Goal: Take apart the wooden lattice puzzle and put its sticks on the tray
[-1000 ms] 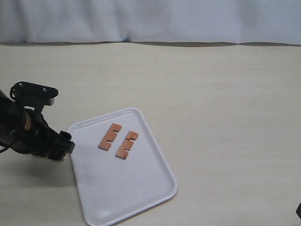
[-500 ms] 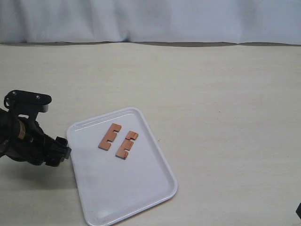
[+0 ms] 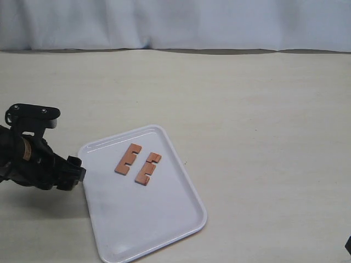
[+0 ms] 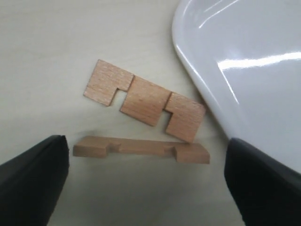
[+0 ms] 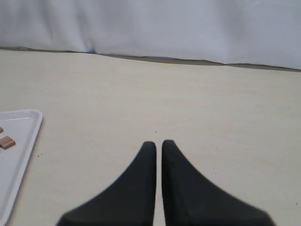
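— At the left edge of the tray (image 3: 164, 230), what is the robot's left gripper (image 4: 146, 160) doing?

— It hangs low over the tabletop with its jaws spread wide, holding nothing. Between them are two wooden sticks. The flat stick (image 4: 145, 100) has one end right against the tray's rim, touching or nearly so. The upright stick (image 4: 141, 148) stands on its thin edge just beside it.

— And the puzzle?

— Already apart, I'd say. Two more sticks (image 3: 128, 159) lie side by side on the far left part of the tray.

— The right gripper (image 5: 159, 146)?

— Fingers pressed together, empty, well away to the right.

— What could go wrong from here?

— The upright stick looks tippy, so a jaw brushing it could knock it flat or skid it away. If the jaws close around both sticks at once, they may pinch crookedly and one may drop short of the tray. A jaw this near the rim could also catch it and shove the tray.
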You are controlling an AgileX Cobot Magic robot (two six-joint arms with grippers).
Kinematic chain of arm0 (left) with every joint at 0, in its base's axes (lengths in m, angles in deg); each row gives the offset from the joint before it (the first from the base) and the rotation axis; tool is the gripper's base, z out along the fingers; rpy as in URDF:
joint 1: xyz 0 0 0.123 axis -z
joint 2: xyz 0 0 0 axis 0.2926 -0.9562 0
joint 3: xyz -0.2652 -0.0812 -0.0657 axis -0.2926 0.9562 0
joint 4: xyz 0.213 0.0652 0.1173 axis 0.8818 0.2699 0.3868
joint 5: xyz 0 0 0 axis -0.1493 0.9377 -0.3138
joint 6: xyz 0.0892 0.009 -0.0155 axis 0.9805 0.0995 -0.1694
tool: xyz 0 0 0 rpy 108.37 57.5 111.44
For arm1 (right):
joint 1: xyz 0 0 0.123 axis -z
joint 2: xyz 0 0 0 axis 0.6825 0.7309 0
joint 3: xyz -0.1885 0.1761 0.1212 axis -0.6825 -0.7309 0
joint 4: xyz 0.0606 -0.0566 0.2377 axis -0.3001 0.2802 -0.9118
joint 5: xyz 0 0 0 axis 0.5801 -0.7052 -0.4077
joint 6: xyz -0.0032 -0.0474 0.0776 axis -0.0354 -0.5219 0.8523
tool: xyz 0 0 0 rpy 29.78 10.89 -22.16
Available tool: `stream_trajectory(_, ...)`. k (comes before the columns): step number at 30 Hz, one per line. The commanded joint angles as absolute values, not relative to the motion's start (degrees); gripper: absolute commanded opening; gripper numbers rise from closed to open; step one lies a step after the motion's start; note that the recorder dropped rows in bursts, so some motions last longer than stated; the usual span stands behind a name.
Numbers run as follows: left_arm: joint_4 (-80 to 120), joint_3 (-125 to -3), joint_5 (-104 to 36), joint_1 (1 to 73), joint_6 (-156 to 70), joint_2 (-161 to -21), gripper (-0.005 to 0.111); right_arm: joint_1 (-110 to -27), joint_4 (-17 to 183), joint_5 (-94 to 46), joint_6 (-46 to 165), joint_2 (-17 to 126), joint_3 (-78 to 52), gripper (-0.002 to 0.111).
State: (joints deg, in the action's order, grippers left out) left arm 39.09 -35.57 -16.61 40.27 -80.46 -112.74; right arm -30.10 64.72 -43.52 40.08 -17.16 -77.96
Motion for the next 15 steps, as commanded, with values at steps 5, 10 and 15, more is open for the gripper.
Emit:
stream_trajectory(5, 38.5, -32.4, -22.3, 40.1, -81.4, -112.8, 0.084, -30.3, 64.6, -43.7, 40.3, -17.4, -78.1, 0.004)
stream_trajectory(10, 38.7, -32.4, -22.0, 40.1, -81.4, -112.8, 0.084, -30.3, 64.6, -43.7, 40.3, -17.4, -78.1, 0.004)
stream_trajectory(15, 41.9, -32.4, -20.3, 40.1, -81.4, -112.8, 0.084, -30.3, 64.6, -43.7, 40.3, -17.4, -78.1, 0.004)
